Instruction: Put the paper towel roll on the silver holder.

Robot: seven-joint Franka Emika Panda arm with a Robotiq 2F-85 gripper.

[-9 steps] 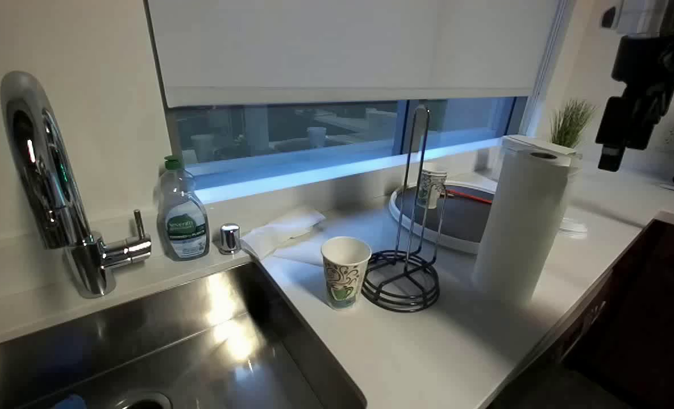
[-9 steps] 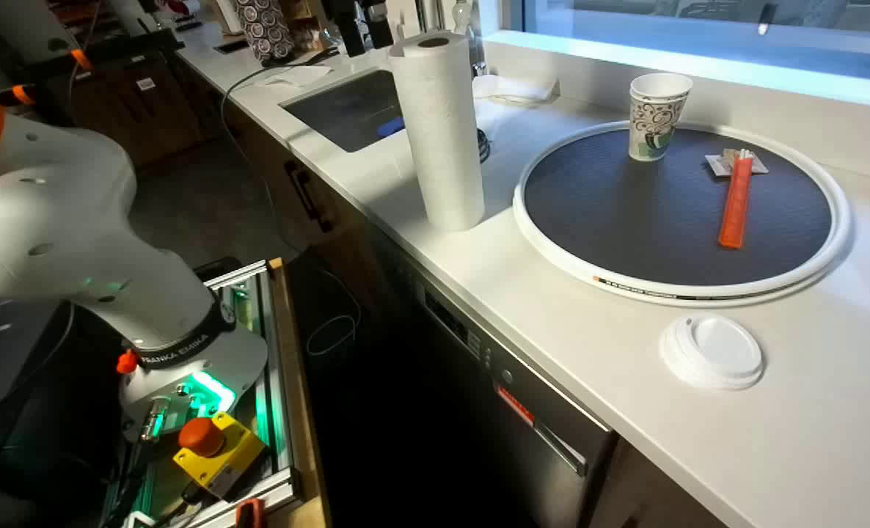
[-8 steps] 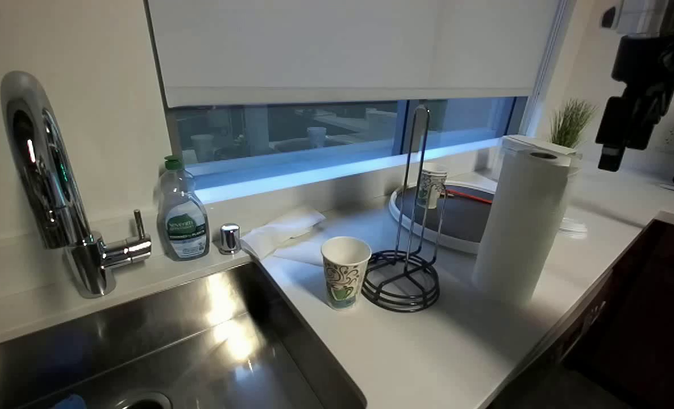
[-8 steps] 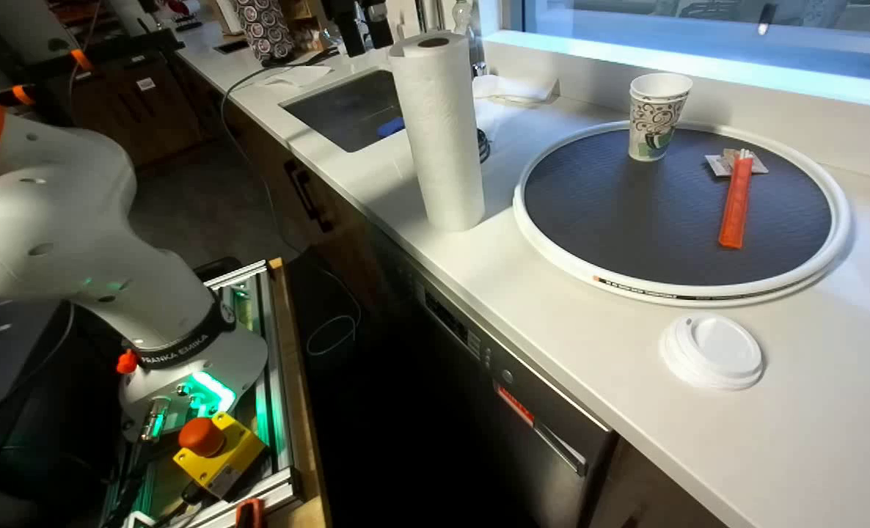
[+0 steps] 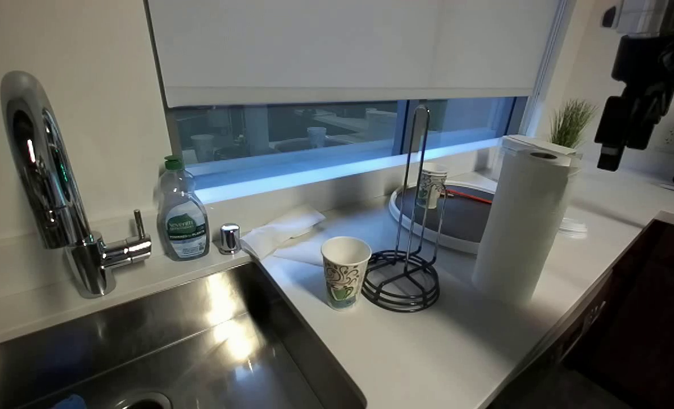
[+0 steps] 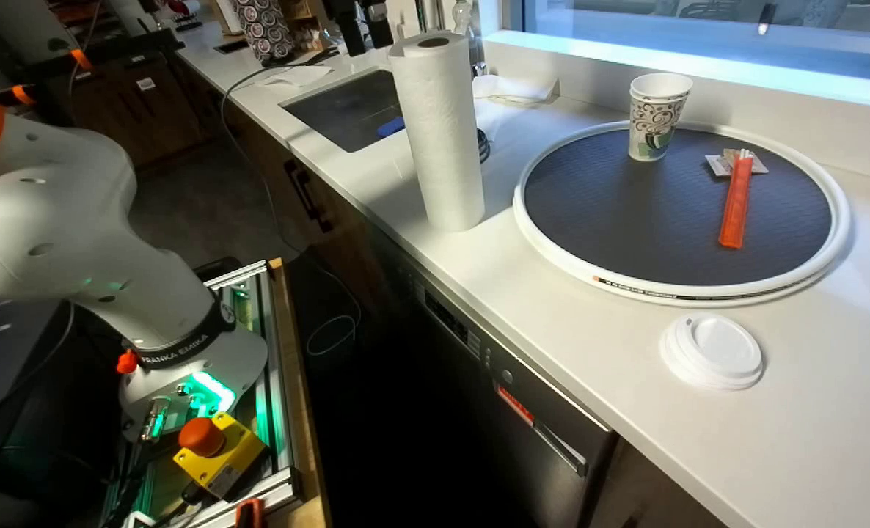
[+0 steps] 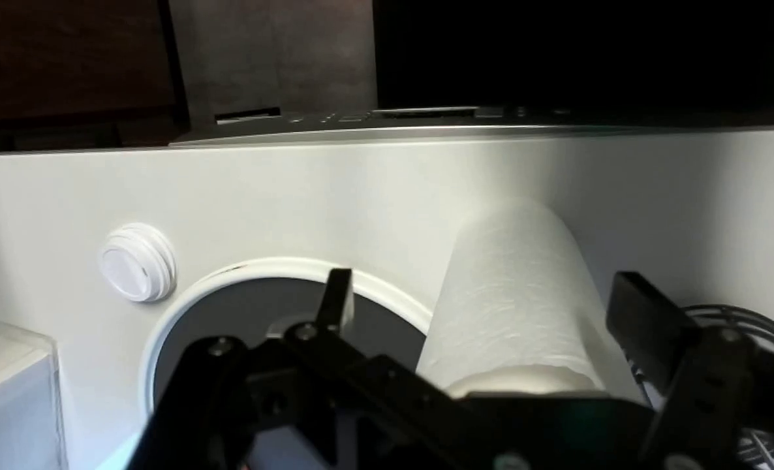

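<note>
While its jaws are standing wide apart, tool: is holding nothing.
Paper towel roll: is standing upright on the table, off the holder.
Silver holder: is standing farther off, between roll and paper cup.

In an exterior view the faucet and, right of it, the soap bottle stand behind the sink, along the back edge of the counter. Right of the sink stands a paper cup, just beside the towel holder. Farther right, near the front edge, stands the paper towel roll. Behind it, toward the back edge, lies a tray bearing a paper cup and a stick sleeve. A lid lies near the tray, toward the inner corner.
</note>
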